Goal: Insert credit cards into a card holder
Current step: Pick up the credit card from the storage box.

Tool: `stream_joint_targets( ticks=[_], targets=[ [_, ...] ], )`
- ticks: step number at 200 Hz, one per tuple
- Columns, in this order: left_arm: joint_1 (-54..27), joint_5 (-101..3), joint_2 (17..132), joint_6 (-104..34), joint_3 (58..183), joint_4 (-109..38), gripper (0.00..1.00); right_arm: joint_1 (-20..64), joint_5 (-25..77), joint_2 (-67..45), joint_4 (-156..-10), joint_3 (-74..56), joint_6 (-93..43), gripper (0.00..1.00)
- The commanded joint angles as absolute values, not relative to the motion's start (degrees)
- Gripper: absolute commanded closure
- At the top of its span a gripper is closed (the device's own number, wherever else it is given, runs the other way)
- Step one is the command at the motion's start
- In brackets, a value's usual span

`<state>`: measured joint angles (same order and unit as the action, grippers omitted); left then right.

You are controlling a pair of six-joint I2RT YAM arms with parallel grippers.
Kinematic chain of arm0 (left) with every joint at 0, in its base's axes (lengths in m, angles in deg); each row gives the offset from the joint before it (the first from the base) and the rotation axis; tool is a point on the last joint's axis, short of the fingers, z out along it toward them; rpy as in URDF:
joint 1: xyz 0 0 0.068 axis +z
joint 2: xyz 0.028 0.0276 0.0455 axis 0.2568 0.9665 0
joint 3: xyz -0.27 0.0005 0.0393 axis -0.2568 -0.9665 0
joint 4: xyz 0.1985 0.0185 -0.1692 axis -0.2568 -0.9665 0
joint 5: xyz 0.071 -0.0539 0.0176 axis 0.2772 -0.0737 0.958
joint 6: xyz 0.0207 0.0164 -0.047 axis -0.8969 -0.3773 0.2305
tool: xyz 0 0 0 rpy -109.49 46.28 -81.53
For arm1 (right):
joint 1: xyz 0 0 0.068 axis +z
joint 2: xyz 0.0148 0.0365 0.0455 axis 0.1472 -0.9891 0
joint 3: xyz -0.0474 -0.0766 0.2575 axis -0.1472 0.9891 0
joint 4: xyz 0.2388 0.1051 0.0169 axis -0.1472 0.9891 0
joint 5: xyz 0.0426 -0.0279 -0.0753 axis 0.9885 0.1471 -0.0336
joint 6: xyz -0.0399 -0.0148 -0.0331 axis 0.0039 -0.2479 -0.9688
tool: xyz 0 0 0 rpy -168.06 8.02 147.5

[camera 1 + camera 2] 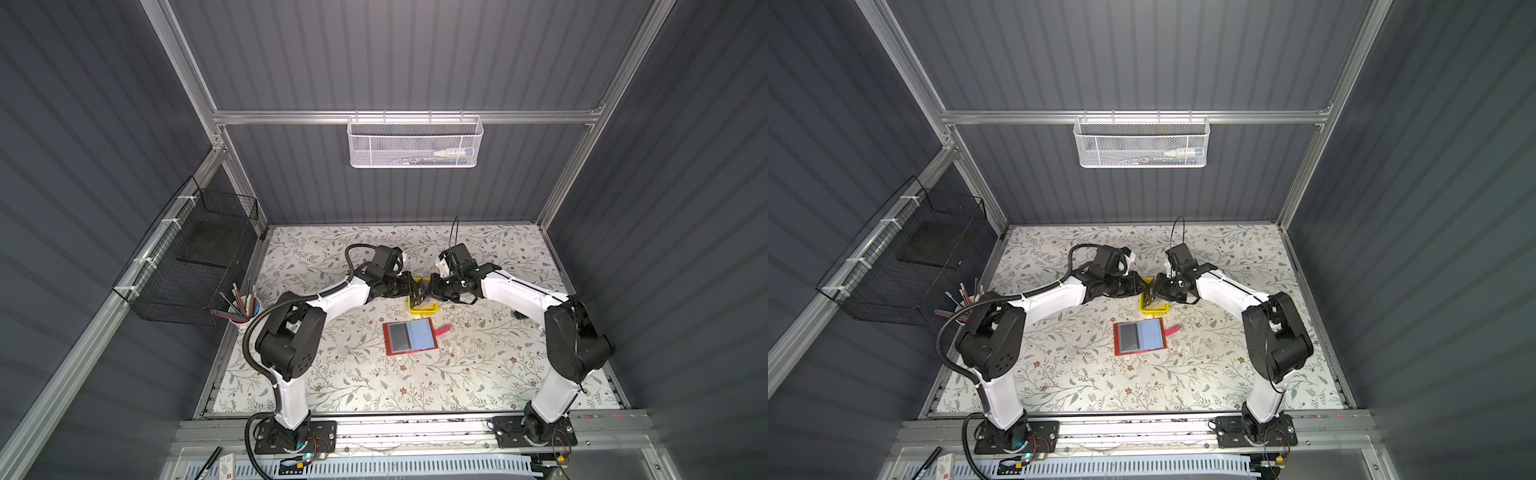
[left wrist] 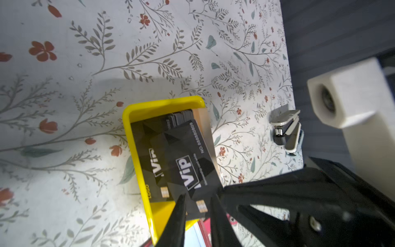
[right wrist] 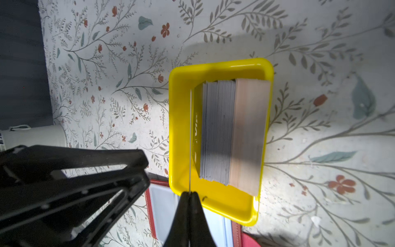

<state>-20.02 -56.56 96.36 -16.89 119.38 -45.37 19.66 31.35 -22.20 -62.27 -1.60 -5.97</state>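
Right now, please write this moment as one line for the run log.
right claw: shut on credit card, over yellow tray | left claw: open | card holder: open flat on table

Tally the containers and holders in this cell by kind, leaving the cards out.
Yellow tray: 1
Red card holder: 1
White mesh basket plus black wire basket: 2
Pen cup: 1
Total: 5

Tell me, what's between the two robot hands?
A black Vip card, above the yellow tray, pinched by the right hand. Both top views show it.
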Motion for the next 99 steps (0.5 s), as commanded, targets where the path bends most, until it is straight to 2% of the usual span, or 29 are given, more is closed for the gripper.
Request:
stream_joint_targets(
  ticks=[1,38,49,99],
  targets=[
    [-19.43,-60.26,92.51,-16.16,115.76,-45.58,0.74,19.64,31.17,-18.43,-65.40,1.60,-4.98,0.99],
    [-18.55,-65.78,85.91,-13.24,108.16,-39.69,0.70,18.49,32.86,-11.43,-69.86,7.31,-3.78,1.00],
    [-17.97,-67.97,84.31,-11.61,105.50,-36.64,0.68,17.53,37.02,-9.41,-72.04,9.44,-2.67,1.00],
    [-16.28,-78.23,80.13,-3.21,97.98,-22.58,0.60,14.80,44.10,-0.29,-78.05,16.33,0.06,1.00]
  ],
)
